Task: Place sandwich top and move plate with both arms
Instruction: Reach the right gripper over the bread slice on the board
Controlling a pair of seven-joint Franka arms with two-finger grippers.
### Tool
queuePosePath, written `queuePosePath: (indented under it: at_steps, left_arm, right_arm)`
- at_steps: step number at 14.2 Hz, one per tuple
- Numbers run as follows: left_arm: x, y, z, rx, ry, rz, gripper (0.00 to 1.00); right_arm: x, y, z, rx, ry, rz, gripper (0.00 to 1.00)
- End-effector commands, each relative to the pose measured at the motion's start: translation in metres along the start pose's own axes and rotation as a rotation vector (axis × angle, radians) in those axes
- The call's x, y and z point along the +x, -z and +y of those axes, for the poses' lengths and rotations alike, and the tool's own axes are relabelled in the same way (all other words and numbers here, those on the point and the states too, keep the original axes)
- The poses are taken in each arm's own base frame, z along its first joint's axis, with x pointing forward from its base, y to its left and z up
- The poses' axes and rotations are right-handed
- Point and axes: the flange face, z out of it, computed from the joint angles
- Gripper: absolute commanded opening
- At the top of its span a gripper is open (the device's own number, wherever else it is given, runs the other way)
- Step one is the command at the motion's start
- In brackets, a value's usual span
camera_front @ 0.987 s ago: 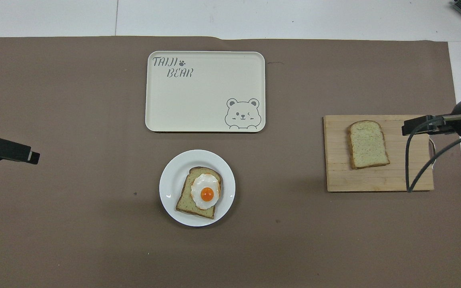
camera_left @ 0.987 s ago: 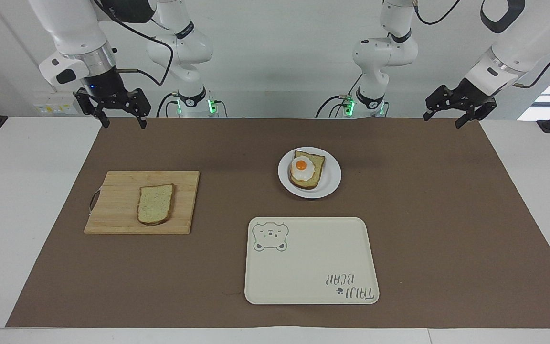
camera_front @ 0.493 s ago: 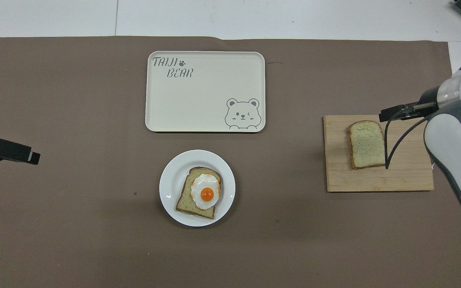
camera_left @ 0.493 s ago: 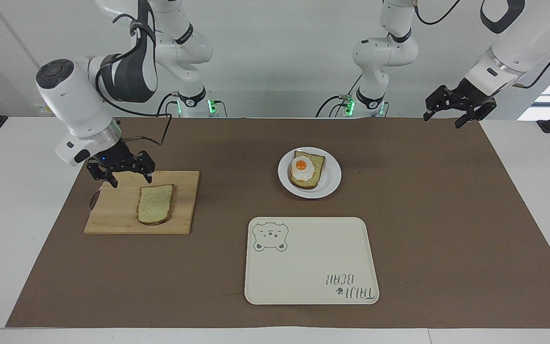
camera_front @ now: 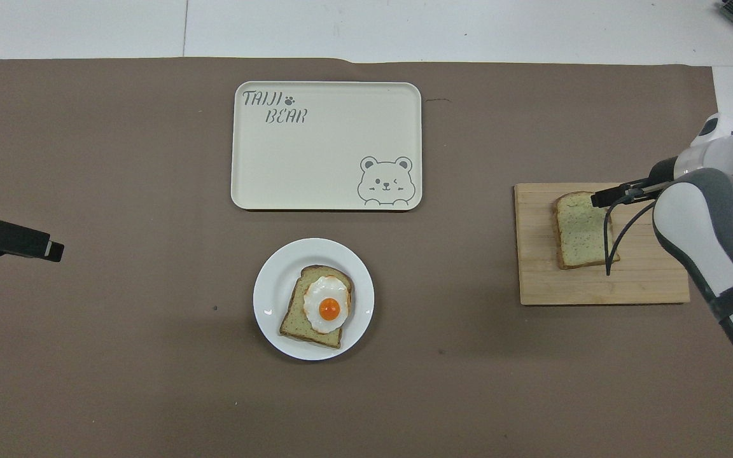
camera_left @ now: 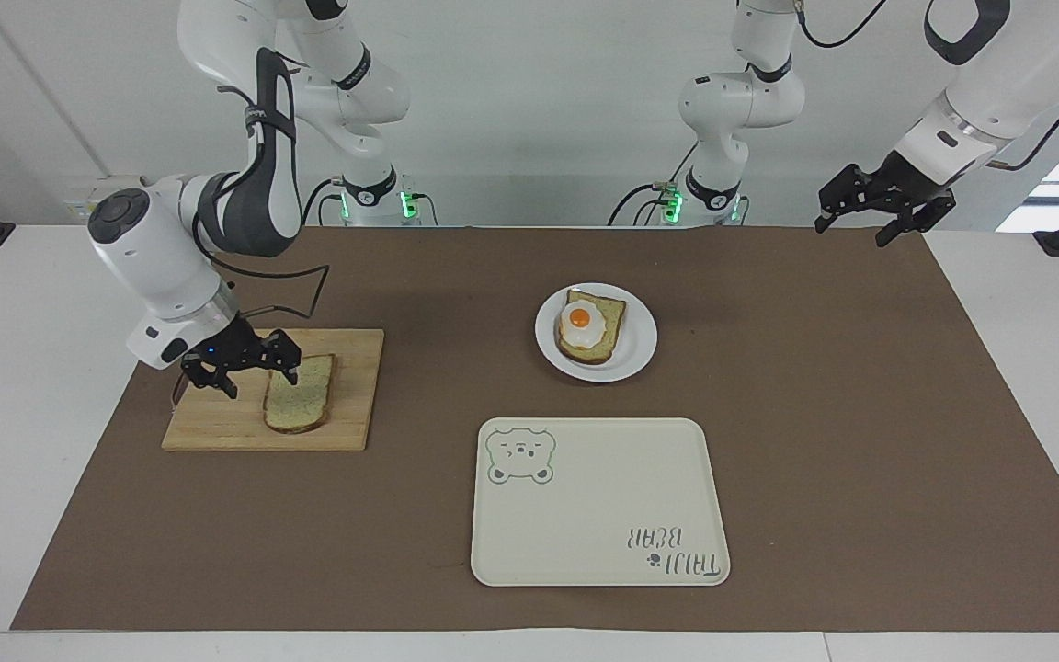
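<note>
left pincer (camera_left: pixel 888 219): hanging released high over the brown mat, at the left arm's end of the surface (camera_left: pixel 1026 386), waiting; in the overhead view only its dark tip is showing, the rest being cut off by the frame.
plate (camera_left: pixel 635 354): sitting on the mat, nearer to the robots than the tray, carrying a bread slice (camera_left: pixel 605 322) with a fried egg (camera_left: pixel 582 324) on it.
right pincer (camera_left: pixel 249 365): fingers spread wide over the cutting board, at the sandwich top's edge; grasping nothing; whether one finger is touching the bread is hard to tell.
sandwich top (camera_left: pixel 301 405): lying flat on the cutting board at the right arm's end; the pincer is covering one corner of it.
cutting board (camera_left: pixel 346 386): its metal handle is mostly hidden by the right arm.
tray (camera_left: pixel 603 552): lying farthest from the robots, showing a bear drawing and lettering.
</note>
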Motion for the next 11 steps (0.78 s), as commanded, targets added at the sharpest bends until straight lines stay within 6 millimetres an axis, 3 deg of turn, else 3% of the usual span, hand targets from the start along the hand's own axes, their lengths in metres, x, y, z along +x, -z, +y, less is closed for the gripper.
queuePosePath:
  at_steps: [1,3,5,9,11]
  left_arm:
    - [-0.010,-0.002,0.001,0.021,0.011,0.004,1.00]
    - [-0.010,-0.002,0.001,0.021,0.011,0.004,1.00]
    - [-0.010,-0.002,0.001,0.020,0.011,0.002,1.00]
    - [-0.010,-0.001,0.002,0.021,0.008,0.002,1.00]
    - [-0.010,-0.001,0.002,0.021,0.008,0.002,1.00]
  right_arm:
    - [-0.013,-0.033,0.019,0.047,0.014,0.021,1.00]
    - [-0.021,-0.063,0.031,0.092,0.001,0.034,1.00]
    - [-0.024,-0.073,0.033,0.111,0.008,0.032,1.00]
    - [-0.025,-0.073,0.032,0.125,0.014,0.017,1.00]
    - [-0.023,-0.062,0.027,0.138,0.019,0.012,1.00]
